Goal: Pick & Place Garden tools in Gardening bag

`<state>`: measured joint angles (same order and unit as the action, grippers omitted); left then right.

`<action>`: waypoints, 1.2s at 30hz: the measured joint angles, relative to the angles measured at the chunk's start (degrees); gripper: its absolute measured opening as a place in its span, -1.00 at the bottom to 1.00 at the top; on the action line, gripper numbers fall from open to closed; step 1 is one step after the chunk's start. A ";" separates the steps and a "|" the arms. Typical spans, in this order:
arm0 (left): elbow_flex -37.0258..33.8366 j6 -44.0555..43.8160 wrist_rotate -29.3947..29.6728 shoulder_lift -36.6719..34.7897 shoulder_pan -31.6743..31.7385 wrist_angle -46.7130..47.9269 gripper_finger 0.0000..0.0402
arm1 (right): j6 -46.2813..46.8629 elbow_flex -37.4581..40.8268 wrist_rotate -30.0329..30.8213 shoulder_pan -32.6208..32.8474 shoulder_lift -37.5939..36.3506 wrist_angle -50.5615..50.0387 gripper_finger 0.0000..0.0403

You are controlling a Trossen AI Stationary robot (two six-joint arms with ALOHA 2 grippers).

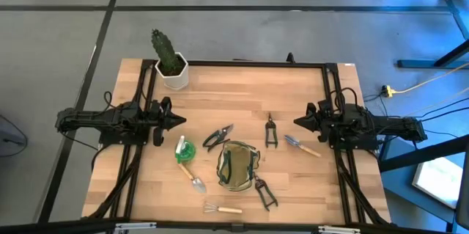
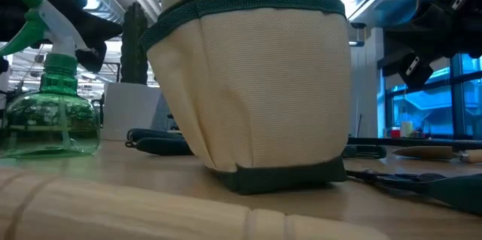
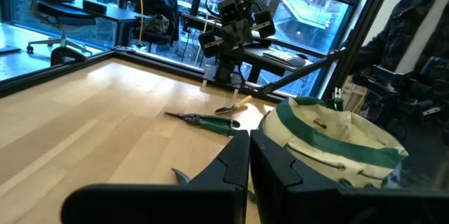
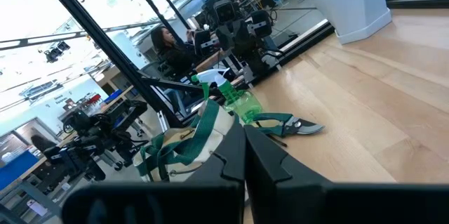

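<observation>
The gardening bag point(image 1: 237, 165), pale fabric with green trim, stands upright on its base at the table's near middle, mouth open; it also shows in the low view point(image 2: 256, 82). Around it, a green spray bottle stands upright, and flat on the table lie a wooden-handled trowel point(image 1: 193, 178), dark pruning shears point(image 1: 218, 136), snips point(image 1: 270, 131), a second trowel point(image 1: 302, 146), more snips point(image 1: 265, 192) and a small rake point(image 1: 222, 208). My left gripper point(image 1: 178, 122) is shut and empty at the table's left. My right gripper point(image 1: 297, 122) is shut and empty at the right.
A cactus in a white pot point(image 1: 171, 61) stands at the far left corner. Black rails point(image 1: 242, 64) frame the table's far edge and sides. Bare wood lies between the two grippers, far of the tools. A person shows in the room beyond in the right wrist view point(image 4: 168, 45).
</observation>
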<state>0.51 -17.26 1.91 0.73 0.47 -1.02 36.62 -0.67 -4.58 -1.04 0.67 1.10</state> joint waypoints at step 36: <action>-0.01 0.00 -0.01 0.02 0.00 -0.02 -0.96 | 0.10 0.00 2.76 -0.02 0.00 1.07 -1.00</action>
<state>0.49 -17.26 1.89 0.75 0.47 -1.04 36.72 -0.67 -1.82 -1.06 0.67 2.17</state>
